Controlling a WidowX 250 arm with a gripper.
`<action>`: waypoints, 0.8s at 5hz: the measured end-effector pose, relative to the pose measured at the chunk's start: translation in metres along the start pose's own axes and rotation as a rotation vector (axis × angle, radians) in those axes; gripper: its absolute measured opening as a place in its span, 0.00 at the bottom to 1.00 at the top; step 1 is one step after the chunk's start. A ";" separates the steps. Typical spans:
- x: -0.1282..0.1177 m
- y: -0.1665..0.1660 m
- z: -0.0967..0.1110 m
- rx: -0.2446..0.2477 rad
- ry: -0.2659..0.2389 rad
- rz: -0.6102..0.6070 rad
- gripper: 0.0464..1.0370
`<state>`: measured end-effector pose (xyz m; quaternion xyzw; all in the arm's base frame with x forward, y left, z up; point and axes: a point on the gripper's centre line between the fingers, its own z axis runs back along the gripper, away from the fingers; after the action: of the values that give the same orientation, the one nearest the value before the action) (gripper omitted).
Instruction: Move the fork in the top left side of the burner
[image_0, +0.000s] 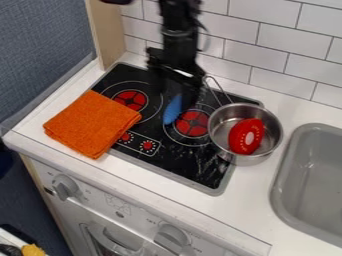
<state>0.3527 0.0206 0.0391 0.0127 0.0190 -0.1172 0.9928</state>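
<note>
My gripper (180, 95) hangs over the stovetop's middle, toward the back, between the two red burners. Directly below it, at its fingertip end, is a blue object (173, 110), perhaps the fork; its upper part blends into the dark gripper and no prongs can be made out. Whether it is held or lies on the black stovetop, I cannot tell. The left burner (130, 100) is partly overlapped by the orange cloth, and the right burner (192, 123) lies just right of the blue object.
A folded orange cloth (91, 124) covers the stove's left side. A metal pot (222, 141) holding a red object (246, 136) stands on the right edge, its handle pointing back toward the gripper. The grey sink (283, 175) is at the right, a tiled wall (274, 45) behind.
</note>
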 end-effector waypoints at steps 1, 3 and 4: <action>0.016 -0.003 -0.008 0.012 0.018 0.005 0.96; 0.017 0.011 -0.019 0.047 0.049 0.016 0.96; 0.016 0.014 -0.019 0.057 0.056 0.022 0.96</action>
<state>0.3704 0.0313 0.0202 0.0444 0.0432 -0.1065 0.9924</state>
